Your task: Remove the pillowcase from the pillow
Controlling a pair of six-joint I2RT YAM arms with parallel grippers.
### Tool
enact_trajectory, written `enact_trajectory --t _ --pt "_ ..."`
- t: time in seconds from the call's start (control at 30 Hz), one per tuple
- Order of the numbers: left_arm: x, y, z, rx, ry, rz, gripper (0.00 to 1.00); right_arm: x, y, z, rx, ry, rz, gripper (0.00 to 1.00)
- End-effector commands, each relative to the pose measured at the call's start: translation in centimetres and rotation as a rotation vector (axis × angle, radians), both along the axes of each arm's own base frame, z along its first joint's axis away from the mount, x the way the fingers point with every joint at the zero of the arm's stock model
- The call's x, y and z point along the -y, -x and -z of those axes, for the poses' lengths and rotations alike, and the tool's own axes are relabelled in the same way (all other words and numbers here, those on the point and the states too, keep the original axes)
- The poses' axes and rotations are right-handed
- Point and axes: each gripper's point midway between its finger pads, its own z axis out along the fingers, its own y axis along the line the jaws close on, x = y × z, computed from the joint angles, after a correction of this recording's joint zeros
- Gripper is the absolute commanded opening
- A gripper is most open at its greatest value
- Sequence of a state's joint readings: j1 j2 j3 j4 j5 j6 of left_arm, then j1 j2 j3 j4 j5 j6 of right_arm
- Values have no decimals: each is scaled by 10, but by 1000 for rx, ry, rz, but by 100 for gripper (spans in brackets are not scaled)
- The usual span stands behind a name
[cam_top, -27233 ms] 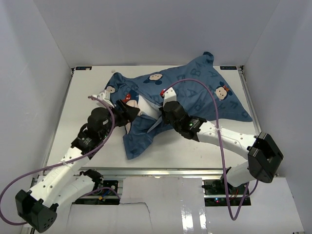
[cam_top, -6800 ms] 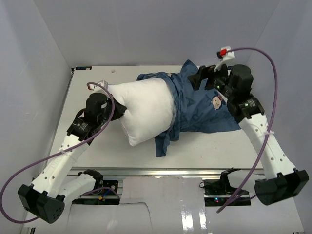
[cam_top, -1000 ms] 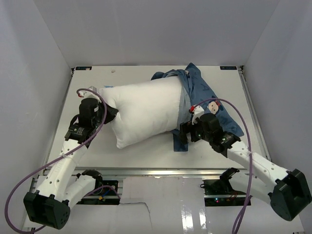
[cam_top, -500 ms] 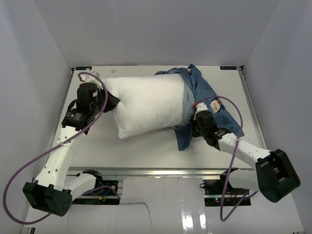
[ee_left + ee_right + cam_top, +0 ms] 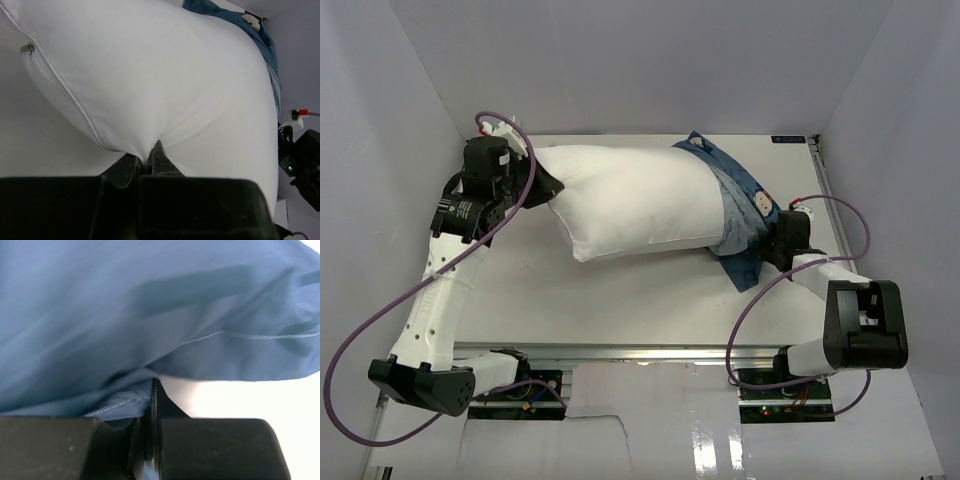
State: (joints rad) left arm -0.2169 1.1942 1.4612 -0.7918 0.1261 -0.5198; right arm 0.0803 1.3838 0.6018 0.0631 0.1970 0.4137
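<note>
The white pillow (image 5: 640, 205) lies across the middle of the table, most of it bare. The blue pillowcase (image 5: 748, 208) is bunched over its right end only. My left gripper (image 5: 542, 188) is at the pillow's far-left end, shut on a pinch of white pillow (image 5: 165, 85) fabric, as the left gripper (image 5: 147, 159) shows in the left wrist view. My right gripper (image 5: 768, 248) sits at the case's near-right edge. In the right wrist view the blue pillowcase (image 5: 125, 305) fills the frame and the right gripper (image 5: 152, 390) is shut on a stitched hem of it.
White walls close in the table (image 5: 620, 300) on the left, back and right. The right arm's folded elbow (image 5: 860, 325) sits at the near-right edge. Purple cables loop off both arms. A zipper pull (image 5: 27, 48) shows on the pillow's seam.
The right gripper closed on the pillowcase and drew back to the right. The left gripper carried the pillow's end toward the far left, and more white pillow came bare.
</note>
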Motion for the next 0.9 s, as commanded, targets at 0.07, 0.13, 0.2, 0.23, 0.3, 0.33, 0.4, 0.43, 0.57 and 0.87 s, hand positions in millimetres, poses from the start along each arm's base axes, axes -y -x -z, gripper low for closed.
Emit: enact_trajectory --t 0.07,0.13,0.2,0.23,0.3,0.33,0.4,0.43,0.57,0.87 --pt "-37 -1 -74 225 -41 -119 0 46 -6 6 -3 -7 162 8" --pt "-31 6 -67 220 -23 -89 0 38 -8 4 18 -33 123 8" --pt "-22 15 -52 212 -5 -31 0 17 -7 -7 56 -84 2 8" --pt "-19 18 -46 209 3 -14 0 9 -6 -14 84 -99 -38 8" --pt "-15 21 -34 193 20 9 0 -7 3 -39 153 -109 -104 24" --pt "-15 24 -18 163 19 11 0 -10 7 -49 175 -111 -123 35" --pt "-13 25 -7 160 29 13 0 -31 20 -82 255 -128 -213 49" --pt "-13 28 9 136 30 19 0 -35 23 -97 288 -131 -230 56" --pt "-3 34 40 114 35 90 0 -62 45 -164 433 -157 -419 67" --pt "10 50 63 119 35 207 0 -104 -27 -252 656 -178 -699 64"
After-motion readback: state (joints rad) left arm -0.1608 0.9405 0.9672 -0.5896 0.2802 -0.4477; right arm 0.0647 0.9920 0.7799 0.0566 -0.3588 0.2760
